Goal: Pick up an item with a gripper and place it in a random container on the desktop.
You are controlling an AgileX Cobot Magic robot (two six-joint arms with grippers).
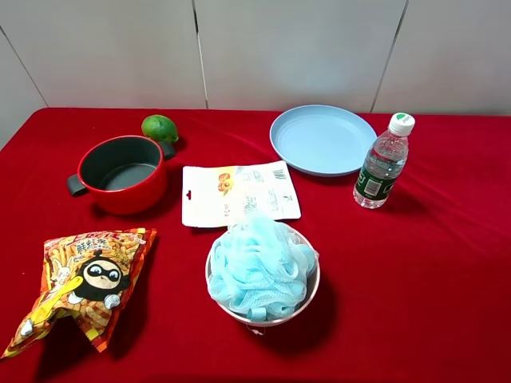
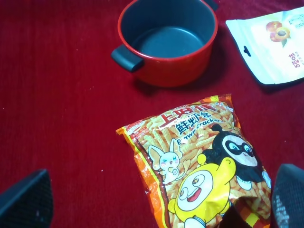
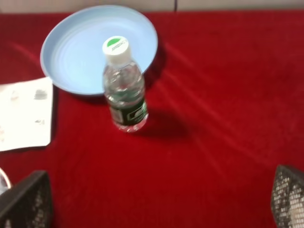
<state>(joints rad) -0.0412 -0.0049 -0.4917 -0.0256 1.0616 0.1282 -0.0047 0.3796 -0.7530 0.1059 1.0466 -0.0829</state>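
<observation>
The blue bath pouf [image 1: 259, 267] sits in the white bowl [image 1: 307, 299] near the front centre of the red tablecloth [image 1: 431, 263], filling the bowl and rising above its rim, so the placement appears complete. The left gripper [image 2: 156, 202] has its fingers spread wide apart and empty above the snack bag [image 2: 199, 161]; the right gripper [image 3: 161, 202] is likewise spread apart and empty above bare cloth near the water bottle [image 3: 124, 92]. Risk assessment: the pouf is light and springy and stands proud of the rim, so a brush from a passing arm could probably roll it out or slide the bowl. The upright bottle is narrow and tall; a low sweep by the right arm would likely tip it against the blue plate [image 3: 78, 47]. The white packet [image 1: 239, 194] lies just behind the bowl and could be dragged by any contact. View coverage: only the high camera shows the pouf, the whole bowl and the green fruit [image 1: 160, 128] behind the red pot [image 1: 124, 174]; it shows neither gripper. The wrist cameras alone show finger spacing.
</observation>
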